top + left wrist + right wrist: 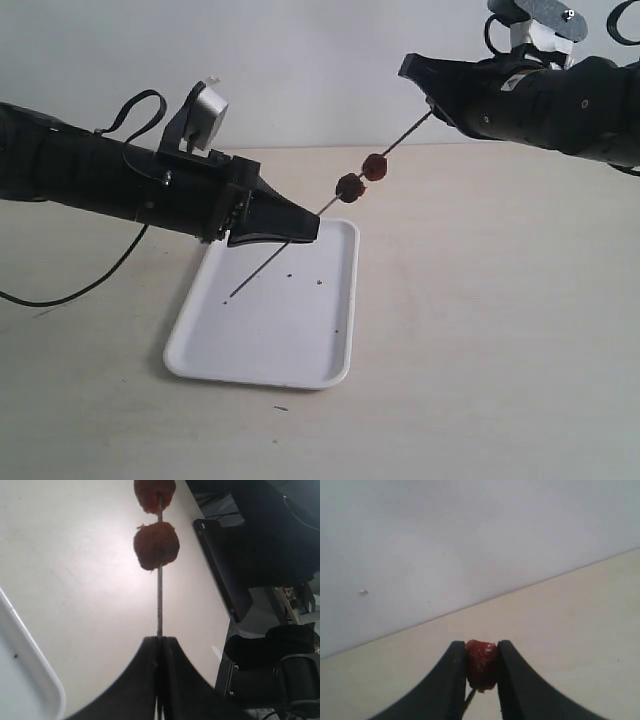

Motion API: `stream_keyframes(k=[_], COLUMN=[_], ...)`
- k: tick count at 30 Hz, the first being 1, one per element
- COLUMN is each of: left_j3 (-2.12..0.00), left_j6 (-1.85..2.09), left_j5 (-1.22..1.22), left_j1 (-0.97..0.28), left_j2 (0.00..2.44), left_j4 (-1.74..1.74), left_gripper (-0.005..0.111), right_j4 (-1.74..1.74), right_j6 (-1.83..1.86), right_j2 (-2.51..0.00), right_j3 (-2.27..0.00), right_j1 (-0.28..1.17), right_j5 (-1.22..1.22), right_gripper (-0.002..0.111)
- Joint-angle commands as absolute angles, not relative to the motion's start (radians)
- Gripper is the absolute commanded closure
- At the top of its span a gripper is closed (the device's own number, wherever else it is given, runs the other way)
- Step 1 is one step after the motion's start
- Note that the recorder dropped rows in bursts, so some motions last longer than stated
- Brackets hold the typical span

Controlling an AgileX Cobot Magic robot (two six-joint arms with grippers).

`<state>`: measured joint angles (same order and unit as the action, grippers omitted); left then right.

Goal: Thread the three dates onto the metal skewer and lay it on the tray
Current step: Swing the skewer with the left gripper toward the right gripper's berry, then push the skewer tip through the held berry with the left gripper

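Above the tray, slanted in the air: skewer, pinched near its lower part in the fully closed left claw. Threaded at the middle, just beside each other: two dates. At the upper end, clamped in the narrowly parted right claw: third date.

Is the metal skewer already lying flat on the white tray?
No, the metal skewer slants upward over the tray, clamped in the left gripper.
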<state>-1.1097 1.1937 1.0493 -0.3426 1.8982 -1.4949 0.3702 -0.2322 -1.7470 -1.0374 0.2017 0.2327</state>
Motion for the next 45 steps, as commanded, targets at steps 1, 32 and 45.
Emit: stream_keyframes(k=[1,32,45], left_j3=[-1.105,-1.105,-1.105], left_j6=[1.188,1.175,1.166], left_j5=[1.02,0.997,0.931], left_j1=[-0.346,-0.35,-0.383], left_j2=[1.894,1.894,1.897], left_j4=[-1.513,-1.53,-1.515], left_gripper=[0.107,0.107,0.107], right_j4=[0.364,0.358,0.356], right_j6=[-0.302,-0.456,-0.454], right_j2=[-1.748,-1.748,-1.748], right_j3=[-1.035,-1.035,-1.035], right_j1=[0.198,0.198,0.198], right_j5=[0.258,0.242,0.227], right_gripper=[0.085,0.088,0.088])
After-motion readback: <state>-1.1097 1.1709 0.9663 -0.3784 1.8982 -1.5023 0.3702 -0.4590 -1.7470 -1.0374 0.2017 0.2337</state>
